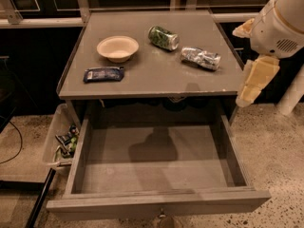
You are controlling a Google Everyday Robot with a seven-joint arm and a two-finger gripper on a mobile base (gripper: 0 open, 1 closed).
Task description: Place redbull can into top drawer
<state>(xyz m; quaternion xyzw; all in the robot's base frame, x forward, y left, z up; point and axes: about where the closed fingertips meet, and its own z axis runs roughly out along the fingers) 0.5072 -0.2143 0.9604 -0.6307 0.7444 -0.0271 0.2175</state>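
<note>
The redbull can (201,58) is a silvery can lying on its side on the right part of the grey table top (152,77). The top drawer (156,167) is pulled out below the table top, and only a shadow shows on its flat grey bottom. My gripper (254,80) hangs at the right edge of the table, beside and to the right of the can, without touching it. It holds nothing that I can see.
A green-patterned can (163,37) lies on its side at the back middle. A beige bowl (118,48) and a dark blue snack packet (103,73) are on the left. A clear plastic bin (61,139) with items hangs at the drawer's left side.
</note>
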